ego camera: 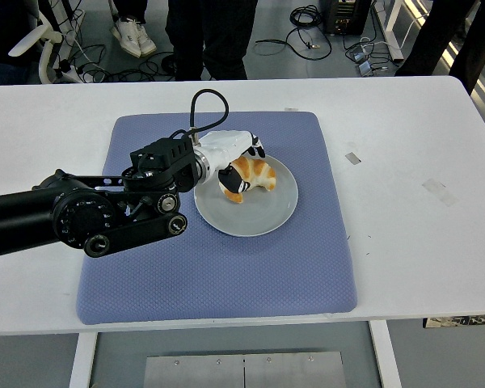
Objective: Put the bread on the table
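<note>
The bread [251, 175] is clamped by the left hand [230, 158] over the plate [259, 218] (fingers curled round it). It should be lifted clear before being set on the table [412, 145].

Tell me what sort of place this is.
Probably a robotics lab or test room: a white table with a blue mat, loose cables on the grey floor, an office chair, and people standing behind.
</note>
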